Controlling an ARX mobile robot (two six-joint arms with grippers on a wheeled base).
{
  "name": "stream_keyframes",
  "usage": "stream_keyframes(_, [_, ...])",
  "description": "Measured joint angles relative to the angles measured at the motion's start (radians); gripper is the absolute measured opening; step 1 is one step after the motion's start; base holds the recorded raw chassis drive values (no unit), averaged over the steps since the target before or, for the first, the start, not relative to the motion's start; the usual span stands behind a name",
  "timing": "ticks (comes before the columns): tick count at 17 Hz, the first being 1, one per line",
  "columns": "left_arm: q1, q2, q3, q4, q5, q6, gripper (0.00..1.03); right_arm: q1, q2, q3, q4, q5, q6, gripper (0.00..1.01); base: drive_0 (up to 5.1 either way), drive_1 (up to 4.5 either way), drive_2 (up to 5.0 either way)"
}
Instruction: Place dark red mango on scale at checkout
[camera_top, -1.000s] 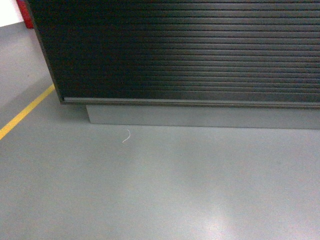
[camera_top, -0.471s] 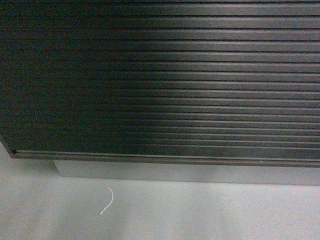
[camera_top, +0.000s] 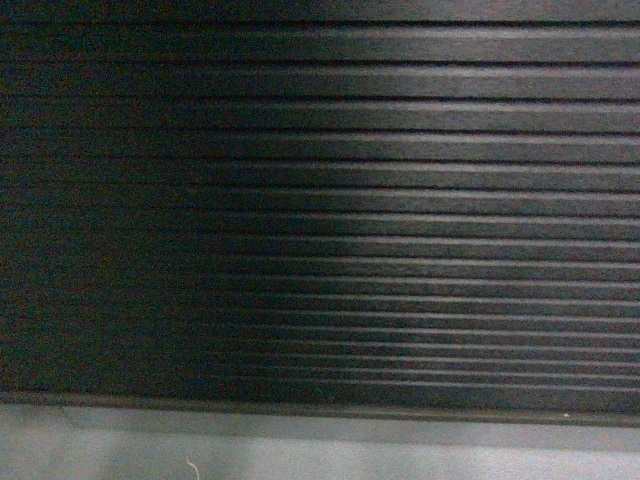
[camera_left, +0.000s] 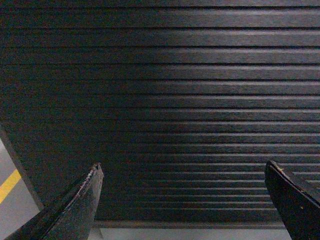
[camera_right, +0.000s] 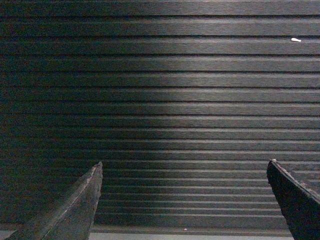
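We log: checkout (camera_top: 320, 200) front fills all views; yellow floor line (camera_left: 9, 185) at its corner, left wrist only. Left gripper (camera_left: 182, 172) and right gripper (camera_right: 184, 172) spread wide, empty.

The checkout (camera_top: 320, 200) shows its dark, horizontally ribbed front above a grey base

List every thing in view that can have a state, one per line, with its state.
Left tool: open, empty, facing the ribbed panel.
Right tool: open, empty, facing the ribbed panel.
Dark wood-grain checkout counter with horizontally ribbed front: upright, fills the head view, only its front showing.
Grey base: under the panel.
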Motion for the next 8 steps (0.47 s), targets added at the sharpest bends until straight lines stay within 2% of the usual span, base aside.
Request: stream_keyframes(8, [0.0, 0.0, 0.0, 0.006, 0.0, 0.0, 0.98, 0.0, 0.0, 0.0, 0.002, 0.001, 0.0, 0.98, 0.0, 0.0, 0.0])
